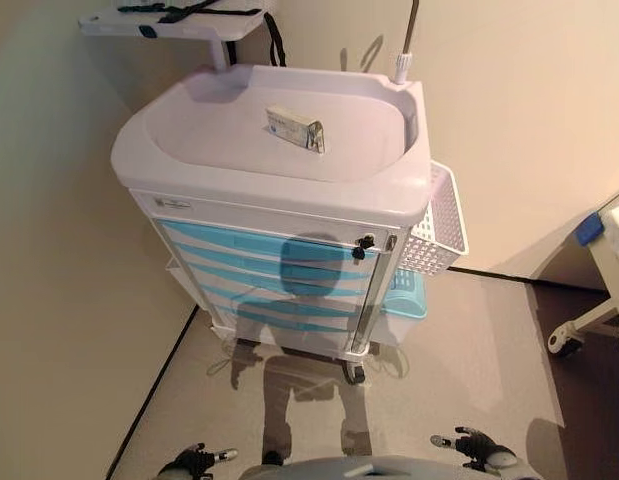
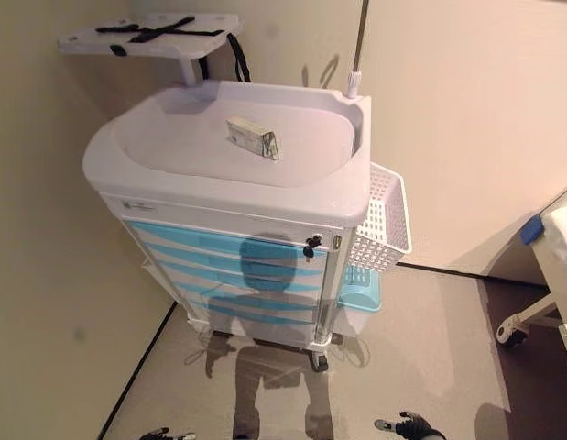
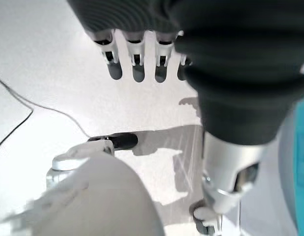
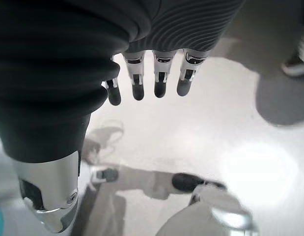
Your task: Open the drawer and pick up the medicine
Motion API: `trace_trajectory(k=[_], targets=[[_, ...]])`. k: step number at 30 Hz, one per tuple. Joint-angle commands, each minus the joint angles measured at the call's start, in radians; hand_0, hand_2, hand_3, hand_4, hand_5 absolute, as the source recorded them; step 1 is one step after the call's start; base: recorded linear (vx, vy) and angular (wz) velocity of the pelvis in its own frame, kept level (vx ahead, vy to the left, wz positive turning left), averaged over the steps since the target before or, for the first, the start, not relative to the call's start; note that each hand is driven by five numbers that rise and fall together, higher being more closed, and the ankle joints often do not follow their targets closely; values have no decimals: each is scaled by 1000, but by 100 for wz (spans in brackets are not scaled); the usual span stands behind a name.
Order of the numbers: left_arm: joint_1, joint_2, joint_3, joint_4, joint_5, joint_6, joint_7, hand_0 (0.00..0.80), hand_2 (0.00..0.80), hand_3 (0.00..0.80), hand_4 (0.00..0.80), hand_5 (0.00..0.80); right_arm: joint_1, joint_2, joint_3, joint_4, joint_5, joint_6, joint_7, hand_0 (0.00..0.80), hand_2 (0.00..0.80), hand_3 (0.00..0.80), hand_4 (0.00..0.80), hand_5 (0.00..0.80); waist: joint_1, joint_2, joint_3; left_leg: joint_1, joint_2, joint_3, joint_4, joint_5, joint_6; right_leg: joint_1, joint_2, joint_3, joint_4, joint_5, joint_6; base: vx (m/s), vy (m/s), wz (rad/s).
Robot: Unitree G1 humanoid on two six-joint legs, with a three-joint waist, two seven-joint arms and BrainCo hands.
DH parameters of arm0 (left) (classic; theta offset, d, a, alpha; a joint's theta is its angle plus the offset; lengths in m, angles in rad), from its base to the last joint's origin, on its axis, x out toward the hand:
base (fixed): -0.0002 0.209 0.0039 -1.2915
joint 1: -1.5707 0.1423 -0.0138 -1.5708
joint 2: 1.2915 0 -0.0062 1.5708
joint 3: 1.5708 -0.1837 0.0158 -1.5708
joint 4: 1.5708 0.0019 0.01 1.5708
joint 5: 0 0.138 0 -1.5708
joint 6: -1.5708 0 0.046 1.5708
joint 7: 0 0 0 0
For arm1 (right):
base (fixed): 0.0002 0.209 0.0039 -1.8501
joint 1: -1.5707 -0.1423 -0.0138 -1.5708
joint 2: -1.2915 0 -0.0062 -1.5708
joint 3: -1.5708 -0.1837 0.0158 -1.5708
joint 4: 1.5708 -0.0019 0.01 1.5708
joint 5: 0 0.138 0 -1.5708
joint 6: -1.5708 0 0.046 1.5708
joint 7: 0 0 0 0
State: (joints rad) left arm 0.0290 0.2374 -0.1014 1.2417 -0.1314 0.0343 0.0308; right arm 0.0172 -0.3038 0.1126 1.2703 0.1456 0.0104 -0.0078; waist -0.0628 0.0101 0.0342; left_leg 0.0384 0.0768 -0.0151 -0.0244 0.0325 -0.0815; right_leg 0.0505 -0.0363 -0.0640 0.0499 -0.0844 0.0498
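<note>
Honestly, medicine box (image 1: pixel 295 127) atop the cart (image 1: pixel 279 180) looks light, probably cardboard; pinch its long sides, both hands (image 3: pixel 137 59) (image 4: pixel 156 73) slack, empty.

Both arms hang low at the robot's sides. The left hand (image 1: pixel 196 460) and the right hand (image 1: pixel 476 445) hold nothing, their fingers (image 4: pixel 159 81) straight and relaxed.

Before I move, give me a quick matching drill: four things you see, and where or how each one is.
Things:
1. medicine box
2. white basket
3. drawers
4. left hand

States:
A. all closed, blue fronts
B. lying on the cart top
C. open, holding nothing, low over the floor
D. hanging on the cart's right side

Pairs: 1-B, 2-D, 3-A, 4-C
</note>
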Motion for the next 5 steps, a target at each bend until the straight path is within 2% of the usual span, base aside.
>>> trace_trajectory(k=[1, 5], targets=[[-50, 16, 19, 10, 18, -11, 10, 0, 0, 0, 0, 0, -38, 12, 9, 10, 53, 0, 9, 0, 0, 0, 0, 0, 3, -34, 26, 10, -66, 26, -6, -22, 41, -6, 17, 1, -67, 54, 29, 40, -7, 0], [-46, 17, -17, 15, 64, -8, -11, 0, 0, 0, 0, 0, -36, 9, 33, 10, 30, 2, 21, 0, 0, 0, 0, 0, 2, -32, 18, 28, -64, 30, -9, -27, 42, 12, 19, 1, -75, 53, 27, 22, -4, -4]])
